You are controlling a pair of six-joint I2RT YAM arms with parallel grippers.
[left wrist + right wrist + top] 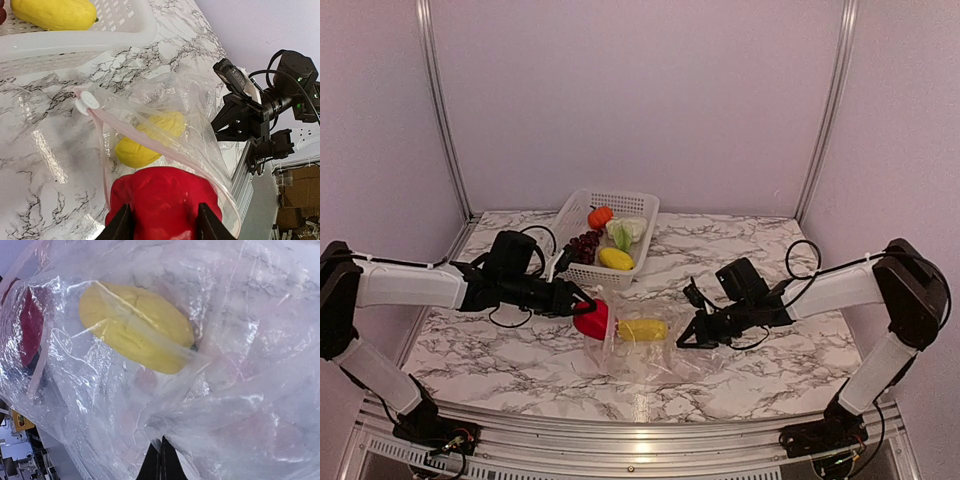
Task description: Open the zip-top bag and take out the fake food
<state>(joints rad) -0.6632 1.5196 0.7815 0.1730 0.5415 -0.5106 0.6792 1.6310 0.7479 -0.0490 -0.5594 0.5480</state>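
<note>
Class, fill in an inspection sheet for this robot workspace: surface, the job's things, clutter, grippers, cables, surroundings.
Surface: marble-patterned table, some glare, no spills seen.
Job's things: zip-top bag lies open on the table with a yellow piece inside and a red piece at its mouth. The white basket holds an orange fruit, cabbage, grapes and a second yellow piece.
Clutter: nothing seen.
Grippers: left gripper shut on the red piece; right gripper shut on the bag's plastic.
Cables: black loops hang off both arms.
Surroundings: plain pale walls, metal frame posts.
</note>
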